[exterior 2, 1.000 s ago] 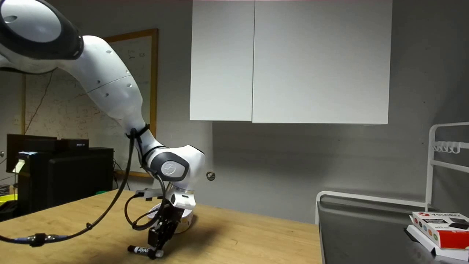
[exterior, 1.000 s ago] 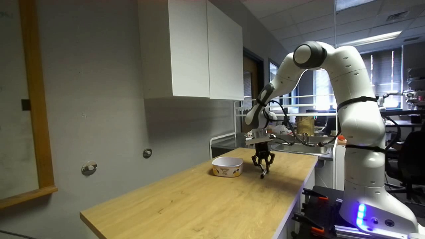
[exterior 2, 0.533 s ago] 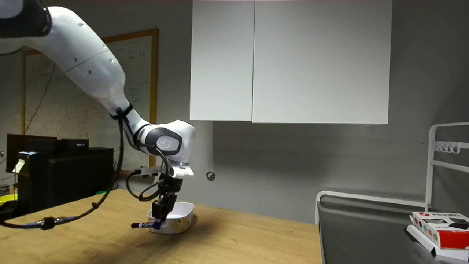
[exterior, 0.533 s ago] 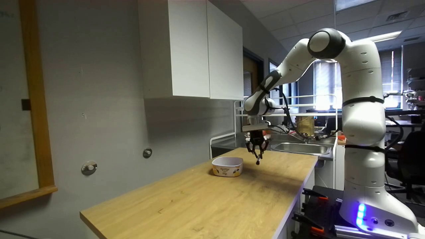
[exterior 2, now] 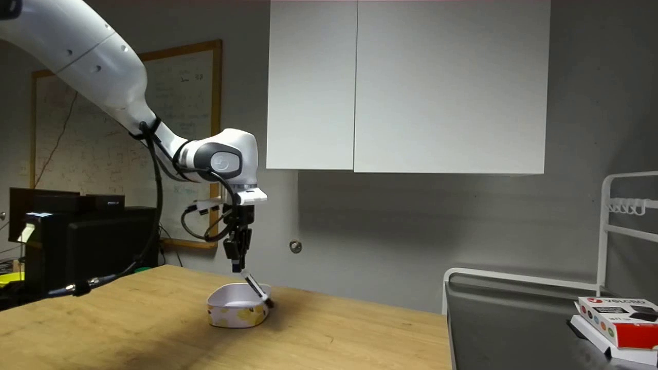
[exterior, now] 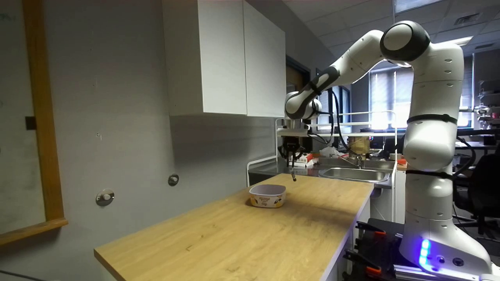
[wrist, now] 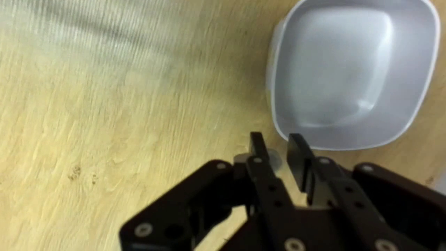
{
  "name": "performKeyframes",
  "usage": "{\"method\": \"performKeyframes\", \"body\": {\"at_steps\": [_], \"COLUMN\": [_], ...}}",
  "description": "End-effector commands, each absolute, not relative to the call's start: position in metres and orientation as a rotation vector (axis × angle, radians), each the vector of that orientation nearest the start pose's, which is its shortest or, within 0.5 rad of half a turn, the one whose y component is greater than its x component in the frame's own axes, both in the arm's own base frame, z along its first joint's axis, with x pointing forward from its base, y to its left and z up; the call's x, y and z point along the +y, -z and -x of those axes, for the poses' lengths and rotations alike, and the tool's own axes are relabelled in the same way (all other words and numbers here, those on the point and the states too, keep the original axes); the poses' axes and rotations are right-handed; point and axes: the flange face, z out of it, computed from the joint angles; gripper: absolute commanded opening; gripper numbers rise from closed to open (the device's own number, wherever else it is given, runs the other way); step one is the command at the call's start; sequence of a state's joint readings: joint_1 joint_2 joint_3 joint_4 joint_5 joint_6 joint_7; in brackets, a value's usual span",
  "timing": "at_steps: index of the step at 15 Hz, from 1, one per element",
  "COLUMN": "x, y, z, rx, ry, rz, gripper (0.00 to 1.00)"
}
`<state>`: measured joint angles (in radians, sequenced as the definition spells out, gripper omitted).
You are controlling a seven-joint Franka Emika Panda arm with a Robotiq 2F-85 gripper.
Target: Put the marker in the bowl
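The lifted marker [exterior 2: 255,286] slants below the claw [wrist: 277,137]; I cannot tell if gripped. Remaining: placing in the bowl [exterior 2: 231,315], lower and alongside.

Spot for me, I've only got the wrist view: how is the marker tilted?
Observer: Below the claw, the marker slants downward, dark end lowest, in both exterior views.
Operator: Copy. How high am I?
Observer: In both exterior views the whole claw shows higher than the rim of the bowl.
Operator: Anything mounted up high nearby?
Observer: Yes, a white wall cabinet shows in both exterior views.
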<state>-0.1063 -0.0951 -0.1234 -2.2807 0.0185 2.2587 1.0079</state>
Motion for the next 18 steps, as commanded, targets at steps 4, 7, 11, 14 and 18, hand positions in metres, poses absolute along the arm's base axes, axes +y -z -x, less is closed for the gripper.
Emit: {"method": "performKeyframes", "body": {"at_steps": [4,7,11,14,18], "x": [-0.079,-0.064,-0.08,-0.135,-0.217], "y": [-0.425,-0.423,-0.423,-0.422,-0.406], "z": [-0.54,-0.545,-0.533,-0.517,-0.5], "rx": [1.805,1.748,1.587,1.509,1.464], "ry": [0.229,0.191,0.03,-0.077,-0.158], "rz": [2.562,2.625,2.722,2.75,2.68], "gripper": [0.06,0.5,0.54,0.76,1.0]}}
